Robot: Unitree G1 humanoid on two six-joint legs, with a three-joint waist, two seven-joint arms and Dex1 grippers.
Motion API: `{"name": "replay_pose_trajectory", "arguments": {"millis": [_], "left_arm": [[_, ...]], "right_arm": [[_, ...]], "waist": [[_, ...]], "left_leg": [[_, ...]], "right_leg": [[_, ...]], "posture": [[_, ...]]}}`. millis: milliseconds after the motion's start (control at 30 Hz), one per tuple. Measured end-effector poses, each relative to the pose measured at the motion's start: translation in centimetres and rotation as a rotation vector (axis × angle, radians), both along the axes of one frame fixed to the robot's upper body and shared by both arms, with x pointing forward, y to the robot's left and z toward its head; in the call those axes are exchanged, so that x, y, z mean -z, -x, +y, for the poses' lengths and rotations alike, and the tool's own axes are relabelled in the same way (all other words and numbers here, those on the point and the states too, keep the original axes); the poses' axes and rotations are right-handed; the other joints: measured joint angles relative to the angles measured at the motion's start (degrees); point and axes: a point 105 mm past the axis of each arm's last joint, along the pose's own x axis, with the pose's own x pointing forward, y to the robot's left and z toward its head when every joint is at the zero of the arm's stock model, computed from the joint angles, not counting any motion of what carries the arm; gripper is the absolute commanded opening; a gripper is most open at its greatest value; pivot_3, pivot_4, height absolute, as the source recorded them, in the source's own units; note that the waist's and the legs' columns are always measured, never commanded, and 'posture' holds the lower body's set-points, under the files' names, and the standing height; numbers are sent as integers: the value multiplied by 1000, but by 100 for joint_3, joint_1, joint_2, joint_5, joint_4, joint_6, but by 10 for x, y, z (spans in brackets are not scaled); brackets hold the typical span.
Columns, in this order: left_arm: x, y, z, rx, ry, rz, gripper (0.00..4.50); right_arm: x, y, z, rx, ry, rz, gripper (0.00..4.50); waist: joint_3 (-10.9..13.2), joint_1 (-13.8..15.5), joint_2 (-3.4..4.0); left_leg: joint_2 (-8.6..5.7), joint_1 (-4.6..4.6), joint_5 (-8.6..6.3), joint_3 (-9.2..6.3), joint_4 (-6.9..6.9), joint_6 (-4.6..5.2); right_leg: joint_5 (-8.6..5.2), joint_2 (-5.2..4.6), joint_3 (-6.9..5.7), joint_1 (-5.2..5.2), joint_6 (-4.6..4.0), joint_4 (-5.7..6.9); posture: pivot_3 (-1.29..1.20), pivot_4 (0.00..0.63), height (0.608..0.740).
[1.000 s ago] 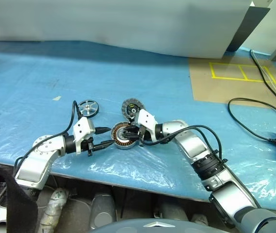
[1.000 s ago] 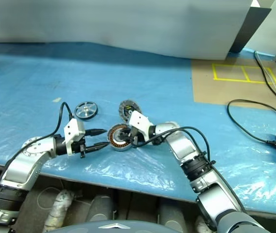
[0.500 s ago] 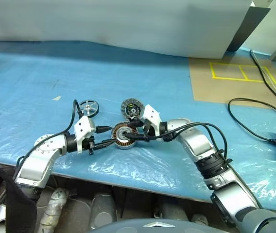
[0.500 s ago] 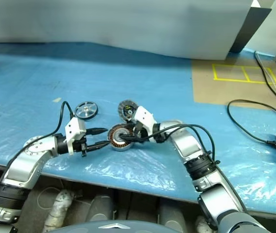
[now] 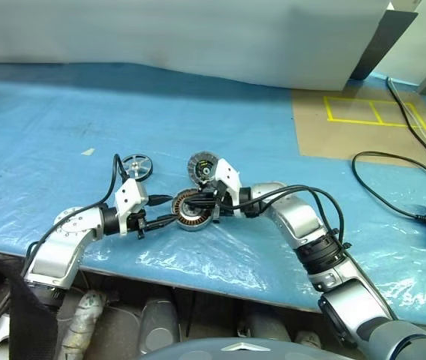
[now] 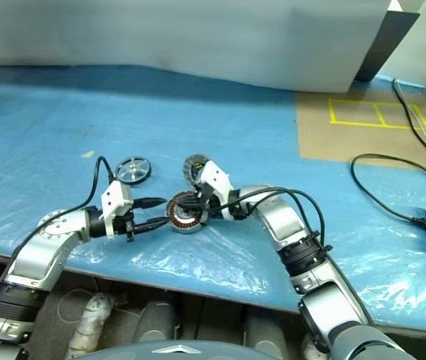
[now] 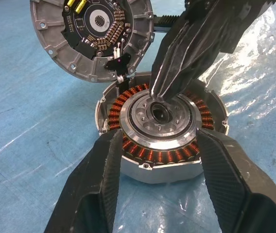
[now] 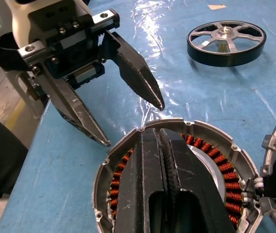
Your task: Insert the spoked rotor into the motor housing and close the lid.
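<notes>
Moving just above the motor housing's (image 7: 158,136) silver centre, closed right hand (image 7: 158,94).

Bright, even light falls from above. The blue plastic sheet (image 5: 85,127) on the counter glints white along its wrinkles, strongest at the near edge. Shadows are short and soft. Wrist views are sharp on the motor housing (image 7: 160,131), while the nearest fingers (image 8: 150,194) blur slightly.
</notes>
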Motion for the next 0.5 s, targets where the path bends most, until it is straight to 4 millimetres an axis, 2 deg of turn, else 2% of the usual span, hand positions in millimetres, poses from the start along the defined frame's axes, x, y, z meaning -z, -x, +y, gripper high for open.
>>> {"name": "replay_pose_trajectory", "arguments": {"millis": [100,167,267,400,500], "left_arm": [[1,0,-1,0,4,2,2515],[1,0,-2,2,6,3,2515],[2,1,-2,3,6,5,2515],[2,1,-3,4,9,4,2515],[1,1,-4,6,9,4,2515]], "right_arm": [[-1,-6,3,16,9,-29,56],[13,-6,0,3,107,-74,56],[19,-6,1,-20,147,-141,56],[19,-7,1,-21,153,-166,56],[17,-8,1,4,112,-117,56]], "waist": [[0,0,0],[0,-1,0],[-2,-1,-1],[-3,-1,-1],[-3,-1,-1]], "left_leg": [[1,1,0,0,0,0],[0,2,0,0,0,0],[0,14,0,1,-1,0],[-1,26,0,1,0,0],[-1,26,0,1,0,0]], "right_leg": [[0,0,0,0,0,1],[0,0,0,4,0,0],[0,0,1,12,0,0],[0,-1,3,22,0,0],[0,-1,4,21,0,1]], "posture": [[0,150,740],[0,150,740],[0,150,740],[0,150,740],[0,150,740]]}}
